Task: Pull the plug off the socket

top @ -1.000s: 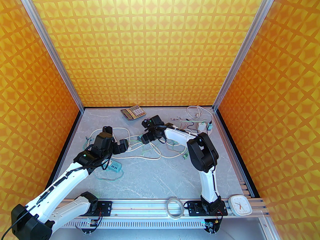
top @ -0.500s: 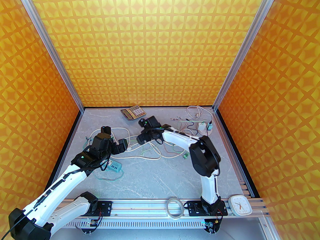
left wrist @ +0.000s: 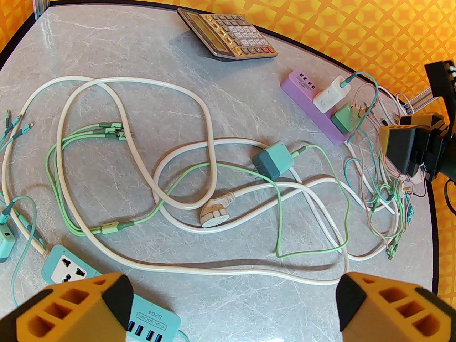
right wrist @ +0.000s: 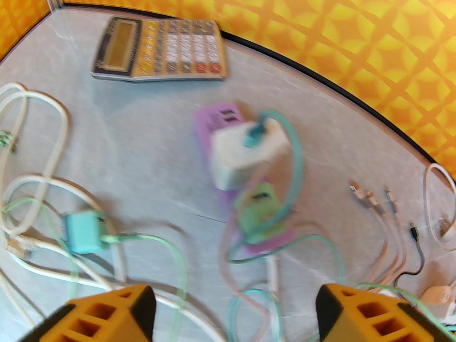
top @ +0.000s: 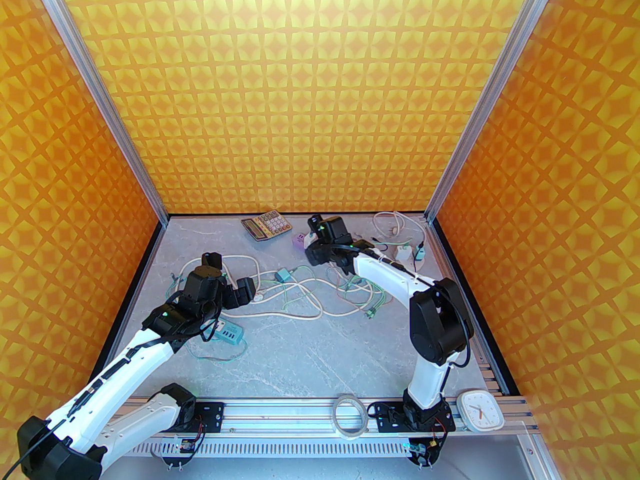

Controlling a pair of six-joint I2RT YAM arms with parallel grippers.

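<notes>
- a calculator (top: 266, 224) lay at the far edge of the table (top: 325, 358), just left of the purple socket strip (top: 298, 241).
- a thick white cord (left wrist: 142, 80) looped across the middle of the table; a loose blue plug (left wrist: 274, 159) lay among the loops, apart from the purple socket strip.
- a teal cable (right wrist: 298, 155) left the top of the white plug (right wrist: 245, 151) and curved round the green plug (right wrist: 258, 205); more thin cables crossed the strip's near end, in front of the right gripper (right wrist: 235, 312).
- the purple socket strip lay flat; in the right wrist view its long axis ran away from the gripper, leaning left, usb ports at the far end.
- the white plug and green plug were seated side by side, standing up from its top face, the green one nearer the right gripper.
- right gripper: jaws spread wide, empty, short of the strip.
- left gripper (left wrist: 235, 308): jaws spread wide, empty, over a blue socket strip (left wrist: 67, 262).
</notes>
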